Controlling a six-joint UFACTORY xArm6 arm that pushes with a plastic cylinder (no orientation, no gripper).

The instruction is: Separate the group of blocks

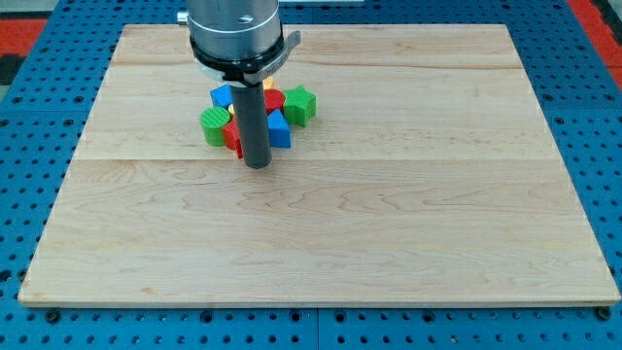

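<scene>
Resting point: my tip (257,163) stands on the wooden board (389,243), touching or just beside the cluster's 6 o'clock edge.
Tip state: a bare rod with no jaws, so it neither spreads nor pinches; it holds nothing and can only push.
Nearest blocks: red block (233,136) at the tip's 10 o'clock and blue block (279,130) at its 1 o'clock; whether the rod touches either I cannot tell.
Further blocks: green block (215,123) at the cluster's 9 o'clock, green star-like block (301,105) at its 3 o'clock, a second blue block (223,95) at 11 o'clock, a second red block (275,98) near 12 o'clock; a sliver of yellow shows behind the rod, shape hidden.
Cluster place: packed together in the board's 11 o'clock part, the blocks touching.
Handling judgement: small, rigid, probably light; likely to slide easily on smooth wood, and to rotate if pushed off-centre.
Contact choice: press against a flat side face, wedging between neighbours, not a corner.
Arm pose: rod vertical, the wide grey wrist housing (236,34) directly above at 12 o'clock, hiding the cluster's far side.
</scene>
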